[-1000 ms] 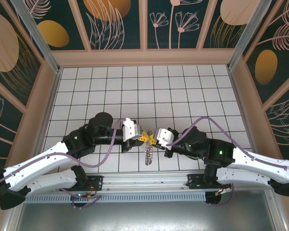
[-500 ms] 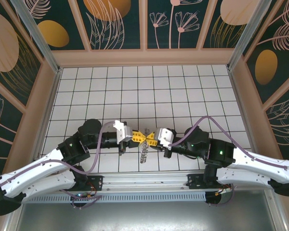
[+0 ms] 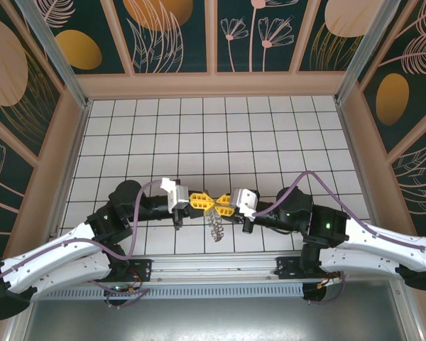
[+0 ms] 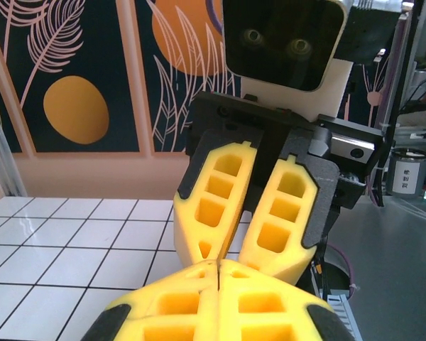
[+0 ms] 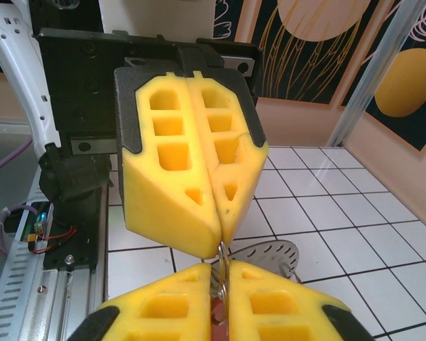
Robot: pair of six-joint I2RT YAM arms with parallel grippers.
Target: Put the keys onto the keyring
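Shows left gripper (image 3: 207,200) closed tight, tip to tip with right gripper (image 3: 220,207), both just above keyring (image 3: 214,226). Shows right gripper pinching red-headed key (image 5: 216,311), also above keyring. Keyring does not touch tiles (image 3: 270,142).

Toward the 6 o'clock edge of the white-tiled bench (image 3: 270,128), the left gripper (image 3: 206,202) points to 3 o'clock and the right gripper (image 3: 219,206) to 9 o'clock. The left is closed, the right slightly open and closing, their yellow tips touching. The grey keyring (image 3: 215,227) dangles at 6 o'clock from where they meet.
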